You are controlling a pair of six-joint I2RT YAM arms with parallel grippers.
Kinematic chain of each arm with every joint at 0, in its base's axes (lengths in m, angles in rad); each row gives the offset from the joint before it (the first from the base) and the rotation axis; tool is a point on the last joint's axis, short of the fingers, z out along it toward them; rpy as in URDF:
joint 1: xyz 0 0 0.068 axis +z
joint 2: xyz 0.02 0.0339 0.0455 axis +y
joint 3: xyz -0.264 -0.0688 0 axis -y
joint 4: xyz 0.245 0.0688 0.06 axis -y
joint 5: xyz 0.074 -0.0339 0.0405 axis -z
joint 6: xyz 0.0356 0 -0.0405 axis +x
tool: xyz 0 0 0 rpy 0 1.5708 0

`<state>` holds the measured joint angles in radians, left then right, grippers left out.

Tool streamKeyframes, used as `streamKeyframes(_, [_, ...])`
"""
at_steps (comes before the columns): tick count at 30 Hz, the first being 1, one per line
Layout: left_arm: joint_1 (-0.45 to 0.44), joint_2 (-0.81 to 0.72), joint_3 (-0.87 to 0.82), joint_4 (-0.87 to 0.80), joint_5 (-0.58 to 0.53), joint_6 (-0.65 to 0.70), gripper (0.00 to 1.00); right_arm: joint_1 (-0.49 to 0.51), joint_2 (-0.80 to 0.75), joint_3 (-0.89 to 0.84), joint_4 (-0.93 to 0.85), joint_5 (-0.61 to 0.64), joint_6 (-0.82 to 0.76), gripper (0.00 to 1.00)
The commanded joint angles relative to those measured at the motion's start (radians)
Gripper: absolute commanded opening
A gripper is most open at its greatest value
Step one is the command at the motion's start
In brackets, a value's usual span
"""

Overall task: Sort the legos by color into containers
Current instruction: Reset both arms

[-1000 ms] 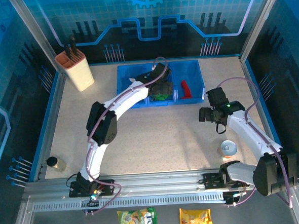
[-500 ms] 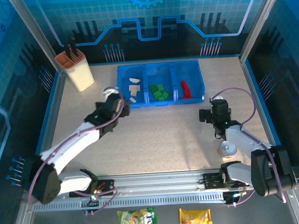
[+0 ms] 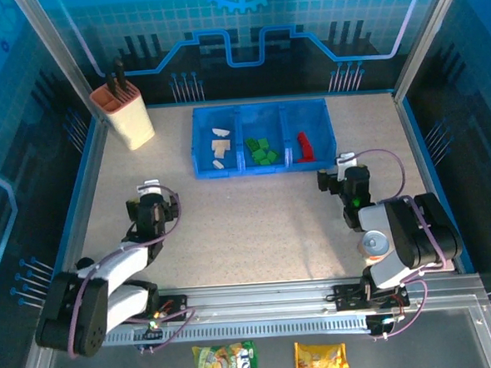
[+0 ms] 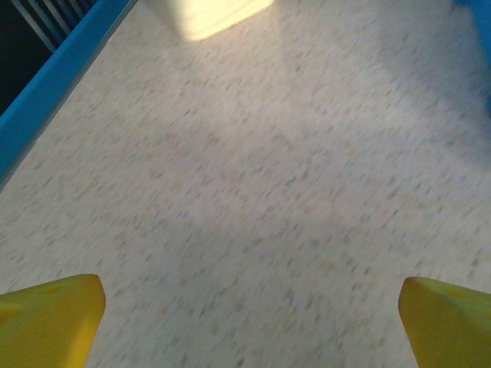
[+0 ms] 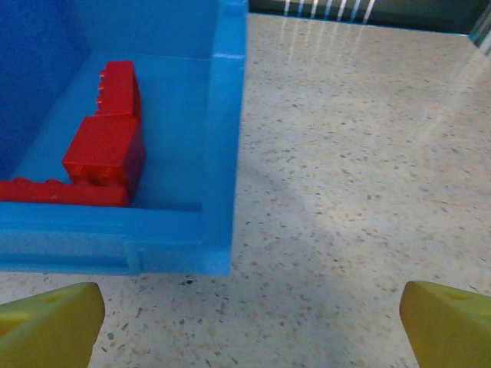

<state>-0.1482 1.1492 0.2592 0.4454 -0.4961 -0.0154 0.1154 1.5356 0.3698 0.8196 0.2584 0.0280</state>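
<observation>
At left, left gripper [image 3: 150,190] withdrawn from containers [image 3: 261,170].

Overhead covers table [image 3: 256,225]; right wrist close on containers [image 5: 222,153], shared; left wrist blurry, probably downward.

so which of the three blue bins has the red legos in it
The rightmost blue plastic bin: it holds the red studded bricks. The middle bin has green bricks, and the left bin has cream bricks.

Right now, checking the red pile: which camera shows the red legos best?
The right wrist view: the red legos lie close up, studs visible, inside the containers. The top external view gives a small red shape in the rightmost bin.
</observation>
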Motion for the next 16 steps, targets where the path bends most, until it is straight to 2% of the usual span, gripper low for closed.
streamKeyframes(1, [0.05,0.11,0.027,0.32,0.154,0.035,0.99,-0.015,0.004,0.012,0.104,-0.021,-0.025,1.0])
streamKeyframes(9, [0.152,0.398,0.095,0.529,0.383,-0.016,0.99,-0.017,0.003,0.016,0.094,-0.016,-0.018,1.0])
streamKeyframes(11, [0.153,0.396,0.112,0.484,0.418,-0.002,0.99,-0.016,0.003,0.015,0.095,-0.017,-0.019,1.0])
streamKeyframes(16, [0.15,0.404,0.125,0.476,0.414,0.009,0.99,-0.029,0.003,0.02,0.084,-0.07,-0.025,1.0])
